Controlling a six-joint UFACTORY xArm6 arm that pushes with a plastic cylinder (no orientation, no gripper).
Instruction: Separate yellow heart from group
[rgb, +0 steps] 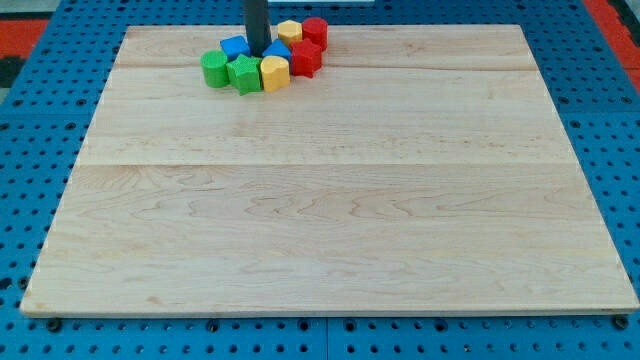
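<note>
Several blocks sit in a tight group near the view's top, left of centre. A yellow block (274, 72), which looks like the heart, is at the group's lower edge, touching a green star-like block (243, 74) on its left and a red block (305, 58) on its right. A second yellow block (289, 32) is at the group's top. My tip (257, 52) stands inside the group, between two blue blocks (235, 46) (278, 50), just above and left of the yellow heart.
A green rounded block (213, 68) marks the group's left end and a red cylinder (315, 32) its top right. The wooden board (330, 200) lies on a blue pegboard (620, 150). The group is close to the board's top edge.
</note>
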